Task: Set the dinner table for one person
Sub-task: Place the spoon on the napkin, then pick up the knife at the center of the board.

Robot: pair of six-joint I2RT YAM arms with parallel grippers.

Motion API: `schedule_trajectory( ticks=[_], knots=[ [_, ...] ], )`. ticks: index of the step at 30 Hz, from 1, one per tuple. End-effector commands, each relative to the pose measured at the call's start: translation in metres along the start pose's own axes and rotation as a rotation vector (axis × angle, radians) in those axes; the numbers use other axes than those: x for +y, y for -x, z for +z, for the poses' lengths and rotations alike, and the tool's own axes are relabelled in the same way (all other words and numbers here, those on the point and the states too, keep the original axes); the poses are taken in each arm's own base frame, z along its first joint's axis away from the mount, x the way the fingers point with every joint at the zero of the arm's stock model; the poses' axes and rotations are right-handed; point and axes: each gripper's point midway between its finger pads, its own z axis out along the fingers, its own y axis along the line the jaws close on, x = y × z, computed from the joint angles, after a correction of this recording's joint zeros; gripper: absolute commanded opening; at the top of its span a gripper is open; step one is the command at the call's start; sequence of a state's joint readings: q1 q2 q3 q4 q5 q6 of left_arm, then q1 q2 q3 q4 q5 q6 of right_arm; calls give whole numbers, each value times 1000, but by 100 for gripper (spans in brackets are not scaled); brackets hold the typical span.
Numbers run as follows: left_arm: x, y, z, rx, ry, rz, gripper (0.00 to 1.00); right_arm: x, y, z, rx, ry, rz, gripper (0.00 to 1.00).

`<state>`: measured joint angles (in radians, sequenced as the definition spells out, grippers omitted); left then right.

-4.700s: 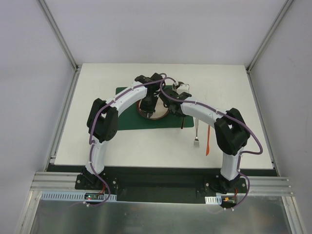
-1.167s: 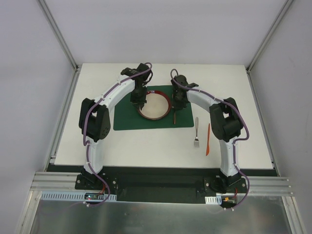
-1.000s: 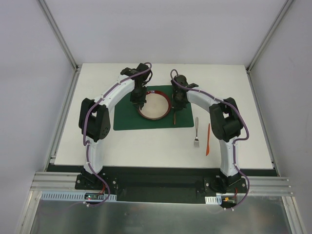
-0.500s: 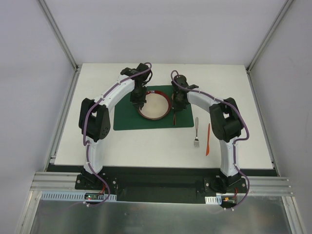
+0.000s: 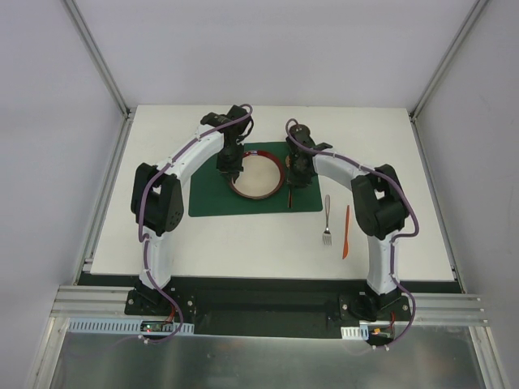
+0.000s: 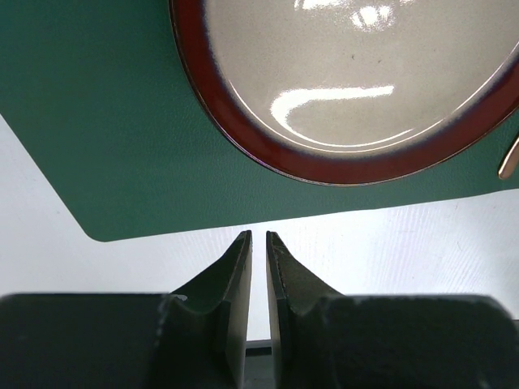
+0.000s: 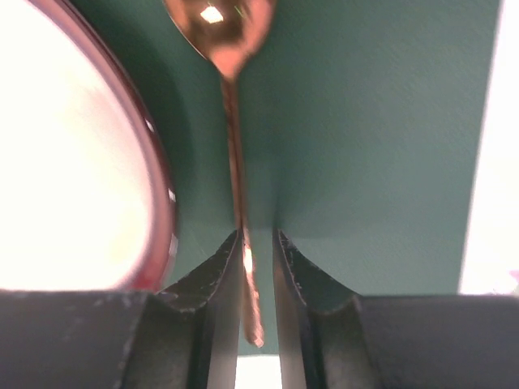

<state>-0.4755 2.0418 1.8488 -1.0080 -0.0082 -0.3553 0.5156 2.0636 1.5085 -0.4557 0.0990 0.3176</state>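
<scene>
We see the white surface (image 5: 203, 243) spread ahead of both arm bases, carrying a green placemat (image 6: 105, 121) with a red-rimmed plate (image 6: 340, 168). Our left tool (image 6: 259, 237) hovers almost closed and empty. Our right tool (image 7: 258, 235) stands slightly parted, and a copper spoon (image 7: 233, 146) lies on the placemat with its handle between the fingers.

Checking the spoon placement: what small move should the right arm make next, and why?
Probably open the right gripper wider before lifting: its jaws stand barely apart, one touching the spoon, apparently resting on the green placemat beside the plate.
</scene>
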Motion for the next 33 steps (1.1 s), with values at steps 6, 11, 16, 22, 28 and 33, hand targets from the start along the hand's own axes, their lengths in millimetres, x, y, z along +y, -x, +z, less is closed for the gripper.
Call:
schedule_trajectory(
  ticks=[6,11,16,22,28,33],
  knots=[
    [2,-6,-7,21,-23,-28,12,-29,42,-110,-210,-123,-63,24],
    [3,-9,-6,8,-27,-42,13,-57,45,-146,-272,-221,-65,25],
    [8,-16,-12,-18,-20,-60,13,-75,26,-146,-239,-275,-42,25],
    [11,-25,-12,-44,-30,-74,13,-98,-3,-132,-193,-339,-1,24],
    [12,-28,-9,-40,-28,-69,12,-121,-35,-124,-159,-381,57,23],
    [10,-26,-6,-37,-37,-71,12,-130,-51,-116,-135,-402,105,23]
  ],
)
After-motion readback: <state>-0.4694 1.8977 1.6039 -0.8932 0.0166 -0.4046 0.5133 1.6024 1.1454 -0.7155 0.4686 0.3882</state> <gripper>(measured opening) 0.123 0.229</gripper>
